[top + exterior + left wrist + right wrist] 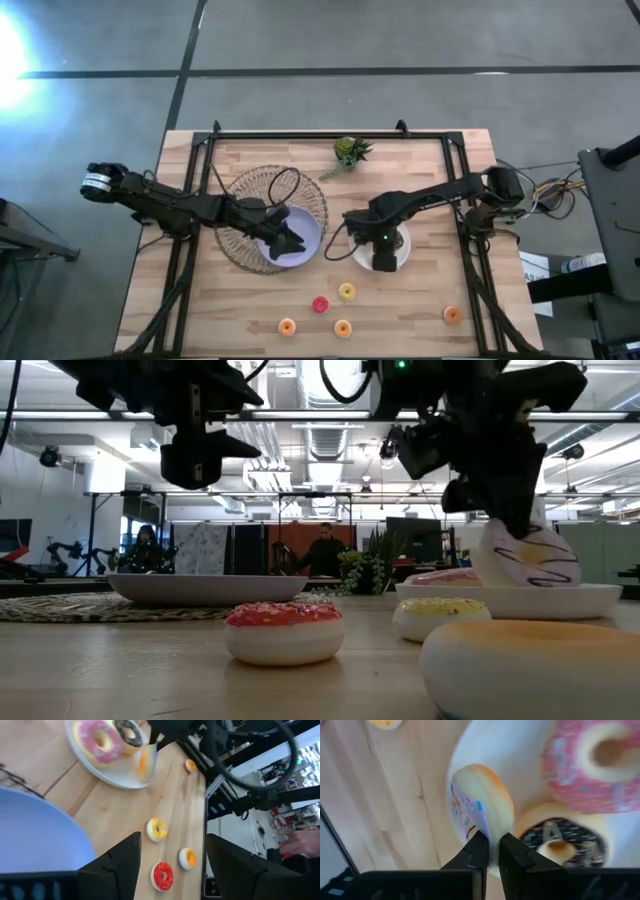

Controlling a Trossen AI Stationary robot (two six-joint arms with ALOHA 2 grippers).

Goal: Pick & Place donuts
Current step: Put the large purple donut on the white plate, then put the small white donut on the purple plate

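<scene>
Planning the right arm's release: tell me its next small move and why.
Probably lower slightly and open. The right gripper pinches a white-iced donut on edge over the white plate, beside the pink donut and chocolate donut already there.

Donuts dot front; plant prob. clear.

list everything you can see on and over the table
loose donuts: five; one red, one yellow, three orange; bare wood at the table's front
plated donuts: two; pink-sprinkled, chocolate; on the white plate
held donut: one; pale, light icing; edge-on over the white plate
white plate: one; right of centre
lavender plate: one; on the mat
woven mat: one; tan; left of centre
plant: one; green; back edge
table: one; light wood
left gripper: fingers open, above the lavender plate
right gripper: fingers shut on the held donut
</scene>
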